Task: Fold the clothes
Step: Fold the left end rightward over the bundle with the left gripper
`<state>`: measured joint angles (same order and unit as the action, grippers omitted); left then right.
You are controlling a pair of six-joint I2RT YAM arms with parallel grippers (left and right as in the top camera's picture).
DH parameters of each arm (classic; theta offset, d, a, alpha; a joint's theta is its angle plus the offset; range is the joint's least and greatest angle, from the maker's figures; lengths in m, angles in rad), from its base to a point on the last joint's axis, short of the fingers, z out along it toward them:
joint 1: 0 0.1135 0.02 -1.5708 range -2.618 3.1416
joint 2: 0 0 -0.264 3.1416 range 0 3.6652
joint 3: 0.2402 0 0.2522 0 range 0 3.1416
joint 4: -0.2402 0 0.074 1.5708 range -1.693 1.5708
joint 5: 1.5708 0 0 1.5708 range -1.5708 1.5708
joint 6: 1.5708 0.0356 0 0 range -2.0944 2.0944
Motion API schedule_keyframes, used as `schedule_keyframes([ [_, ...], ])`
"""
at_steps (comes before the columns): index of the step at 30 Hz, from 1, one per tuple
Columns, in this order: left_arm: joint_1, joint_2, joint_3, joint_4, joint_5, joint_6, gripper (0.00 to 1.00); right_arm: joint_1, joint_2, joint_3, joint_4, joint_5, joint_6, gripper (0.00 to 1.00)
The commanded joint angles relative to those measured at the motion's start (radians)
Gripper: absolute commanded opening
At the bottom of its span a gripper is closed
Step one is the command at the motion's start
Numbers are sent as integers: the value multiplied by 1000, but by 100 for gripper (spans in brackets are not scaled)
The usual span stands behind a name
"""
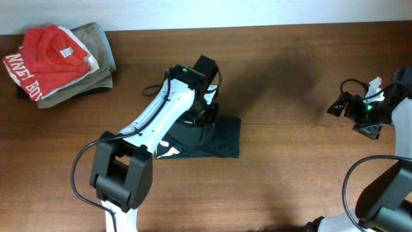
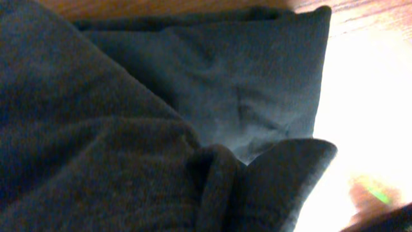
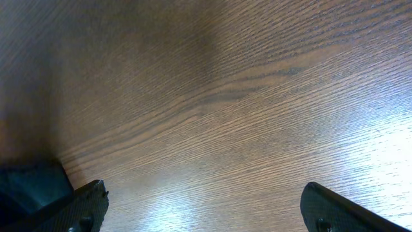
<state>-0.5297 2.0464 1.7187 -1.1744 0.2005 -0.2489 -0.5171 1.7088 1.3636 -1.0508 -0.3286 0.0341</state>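
brown wood-grain table (image 1: 290, 187) fills the overhead view. the dark t-shirt (image 1: 222, 138) lies near the middle of it, folded down to a compact, roughly rectangular bundle. a scrap of its white lettering (image 1: 168, 150) shows at the near-left edge, just beside the left arm (image 1: 158, 119).

that white and black arm reaches from the near edge, up and to the right. the left gripper (image 1: 206, 115) is raised over the far middle part of the bundle. in the left wrist view the dark cloth (image 2: 257, 84) covers nearly the whole picture. a flat folded layer lies far and right, with its corner on bare wood. a soft blurred mass sits very close on the left, and a puckered fold (image 2: 219, 171) is gathered at the near middle. the fingers are hidden by the cloth, but the pincer is clenched and the bunched fabric says it is grasping the t-shirt.

the right gripper (image 1: 337, 105) hangs well apart from the shirt, over bare wood at the right side of the table, and points left. from the right wrist, its two black fingertips (image 3: 84, 206) stand at the near corners of the picture with wide open wood grain (image 3: 225, 96) between them. it is released and holds nothing.

in the far-left corner a red shirt (image 1: 45, 55) with white letters lies crumpled on top of a folded khaki garment (image 1: 96, 42), well away from both arms.
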Motion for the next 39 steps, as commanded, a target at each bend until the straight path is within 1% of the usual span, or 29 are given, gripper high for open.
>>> schedule_keyframes([
  [1, -26, 3, -26, 34, 1, -47, 5, 0, -8, 15, 0, 13, 8, 99],
  [5, -46, 3, -26, 84, 1, -50, 6, 0, -8, 15, -1, 13, 8, 99],
  [6, -50, 3, -26, 95, 2, -51, 11, 0, -8, 15, -1, 13, 8, 99],
  [7, -55, 3, -26, 106, 2, -51, 20, 0, -8, 15, -1, 13, 8, 99],
  [11, -70, 3, -26, 113, 2, -51, 18, 0, -8, 15, -1, 13, 8, 99],
  [16, -98, 3, -32, 152, 2, -51, 20, 0, -8, 15, -1, 13, 8, 99],
  [17, -109, 3, -32, 157, 5, -51, 22, 0, -8, 15, -1, 12, 8, 99],
  [18, -119, 3, -32, 159, 5, -50, 35, 0, -8, 15, -1, 13, 8, 99],
  [19, -125, 3, -32, 159, 5, -50, 41, 0, -8, 15, 0, 13, 8, 99],
  [20, -136, 3, -32, 159, 5, -50, 43, -1, -8, 15, -1, 12, 8, 99],
  [21, -148, 3, -32, 159, 5, -50, 48, -1, -8, 15, -1, 13, 8, 99],
  [24, -194, 3, -32, 168, 16, -50, 54, 0, -8, 15, -1, 13, 8, 99],
  [28, -233, 3, -27, 188, 31, -49, 54, -1, -8, 15, -1, 12, 8, 99],
  [30, -234, 1, 15, 150, 31, -48, 54, -1, -8, 15, -1, 13, 8, 99],
  [36, -173, -22, 300, -112, 24, 68, 55, 0, -8, 15, -1, 13, 8, 99],
  [38, -148, -29, 381, -193, -59, 71, 58, 0, -8, 15, -1, 13, 8, 99],
  [39, -124, -30, 423, -246, -158, 47, 60, 0, -8, 15, -1, 13, 8, 99],
])
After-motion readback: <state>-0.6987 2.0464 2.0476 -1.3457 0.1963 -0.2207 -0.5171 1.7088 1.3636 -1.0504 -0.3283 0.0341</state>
